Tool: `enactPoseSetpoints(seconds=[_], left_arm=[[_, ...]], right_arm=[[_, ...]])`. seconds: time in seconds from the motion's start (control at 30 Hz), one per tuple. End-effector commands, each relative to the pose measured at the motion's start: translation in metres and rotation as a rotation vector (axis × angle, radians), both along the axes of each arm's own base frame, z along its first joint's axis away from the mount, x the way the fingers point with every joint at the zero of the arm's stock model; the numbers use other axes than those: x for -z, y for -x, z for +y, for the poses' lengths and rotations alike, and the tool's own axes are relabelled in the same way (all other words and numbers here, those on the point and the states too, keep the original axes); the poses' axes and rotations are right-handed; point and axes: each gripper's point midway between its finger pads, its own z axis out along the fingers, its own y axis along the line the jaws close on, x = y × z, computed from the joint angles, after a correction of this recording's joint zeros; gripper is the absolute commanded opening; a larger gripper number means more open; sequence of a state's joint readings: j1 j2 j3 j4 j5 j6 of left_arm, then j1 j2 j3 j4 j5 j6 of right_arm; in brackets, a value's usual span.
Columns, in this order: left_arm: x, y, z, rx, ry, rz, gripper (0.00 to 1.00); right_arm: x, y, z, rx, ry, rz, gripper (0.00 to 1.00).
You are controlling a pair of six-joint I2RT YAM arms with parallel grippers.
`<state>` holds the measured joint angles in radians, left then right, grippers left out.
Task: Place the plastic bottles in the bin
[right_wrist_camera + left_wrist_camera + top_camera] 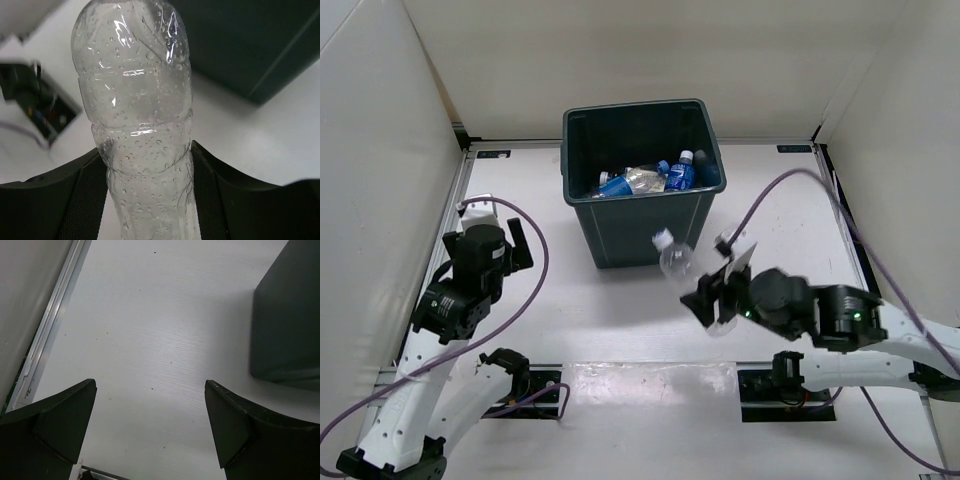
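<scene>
The right claw (716,296) is closed on the lower body of a clear bottle (674,259), one finger pressed to each side. The bottle's long axis runs straight out from the claw, neck end leading, toward the bin (638,232) just ahead and slightly to the claw's left. The bin's near wall stands between neck and opening, so the bottle likely has to go up over the rim. Other bottles (672,176) lie inside. To the side of the bin, the left claw (516,245) hangs wide and empty over the table (150,315).

bin (638,225) standing mid-table, table (580,320) free in front and at both sides, enclosure walls (380,150) hemming the edges
</scene>
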<state>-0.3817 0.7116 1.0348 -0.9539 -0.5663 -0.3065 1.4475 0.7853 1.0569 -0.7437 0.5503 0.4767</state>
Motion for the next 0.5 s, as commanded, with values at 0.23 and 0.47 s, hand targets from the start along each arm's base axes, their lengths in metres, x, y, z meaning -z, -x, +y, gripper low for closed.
enactPoseSetpoints(seconds=[0.23, 0.47], left_arm=[[-0.001, -0.022, -0.015, 0.000, 0.054, -0.021, 1.00], [0.000, -0.028, -0.026, 0.033, 0.088, -0.009, 1.00]], right_arm=[[-0.234, -0.115, 0.024, 0.138, -0.273, -0.483, 0.48], [-0.292, -0.222, 0.054, 0.234, -0.383, -0.510, 0.75]])
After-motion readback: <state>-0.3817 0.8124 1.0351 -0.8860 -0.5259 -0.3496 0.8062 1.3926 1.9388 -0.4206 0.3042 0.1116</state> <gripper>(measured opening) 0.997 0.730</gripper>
